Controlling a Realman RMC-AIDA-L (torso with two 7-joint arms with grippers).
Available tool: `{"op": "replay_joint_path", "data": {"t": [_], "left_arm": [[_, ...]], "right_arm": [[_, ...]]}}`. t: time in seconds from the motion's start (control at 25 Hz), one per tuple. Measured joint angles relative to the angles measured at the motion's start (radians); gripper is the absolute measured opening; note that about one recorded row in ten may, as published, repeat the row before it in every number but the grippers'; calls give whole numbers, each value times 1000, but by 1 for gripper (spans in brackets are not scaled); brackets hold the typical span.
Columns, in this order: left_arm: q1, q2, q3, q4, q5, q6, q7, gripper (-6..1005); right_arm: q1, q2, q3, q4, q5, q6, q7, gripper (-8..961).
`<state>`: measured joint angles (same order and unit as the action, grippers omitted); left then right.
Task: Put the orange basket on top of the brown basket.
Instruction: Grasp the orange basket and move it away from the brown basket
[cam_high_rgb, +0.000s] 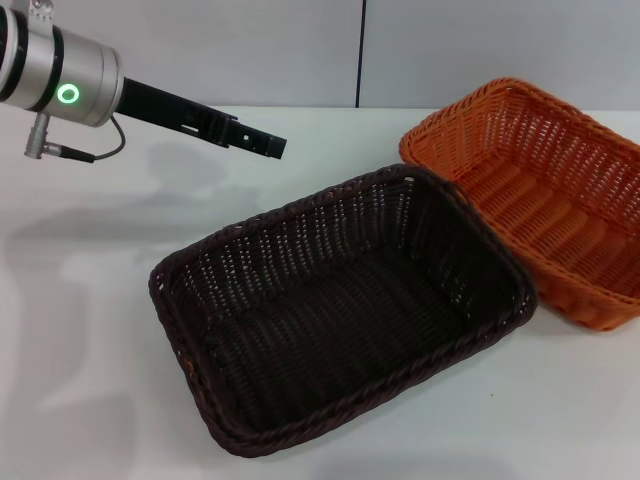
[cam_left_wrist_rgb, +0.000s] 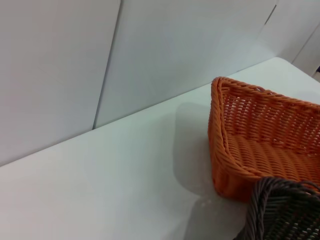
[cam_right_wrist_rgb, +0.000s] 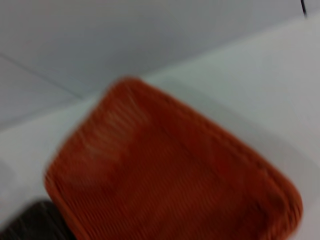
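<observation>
The orange basket (cam_high_rgb: 545, 190) sits on the white table at the right, its near corner touching the brown basket (cam_high_rgb: 340, 305), which stands at the centre. The orange basket also shows in the left wrist view (cam_left_wrist_rgb: 260, 140) and blurred in the right wrist view (cam_right_wrist_rgb: 170, 170). A corner of the brown basket shows in the left wrist view (cam_left_wrist_rgb: 285, 210) and in the right wrist view (cam_right_wrist_rgb: 30, 222). My left gripper (cam_high_rgb: 268, 145) hangs in the air at the upper left, above the table behind the brown basket. My right gripper is out of view.
The white table (cam_high_rgb: 90, 330) runs to a pale wall (cam_high_rgb: 250, 50) at the back. Both baskets hold nothing.
</observation>
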<state>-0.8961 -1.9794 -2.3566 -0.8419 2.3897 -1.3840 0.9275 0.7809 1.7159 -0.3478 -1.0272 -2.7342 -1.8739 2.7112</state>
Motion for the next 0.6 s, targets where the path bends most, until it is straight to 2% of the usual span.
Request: {"op": "replay_joint_path", "data": {"t": [0.16, 0.44, 0.6], "left_arm": [[3, -7, 1, 0, 0, 3, 29, 860], [6, -15, 2, 0, 0, 7, 66, 861], [8, -12, 2, 17, 0, 11, 80, 861]], "right_arm": [[2, 16, -74, 36, -36, 1, 47, 676], [-9, 46, -78, 142, -40, 82, 77, 676], [-14, 52, -73, 220, -36, 147, 78, 676]]}}
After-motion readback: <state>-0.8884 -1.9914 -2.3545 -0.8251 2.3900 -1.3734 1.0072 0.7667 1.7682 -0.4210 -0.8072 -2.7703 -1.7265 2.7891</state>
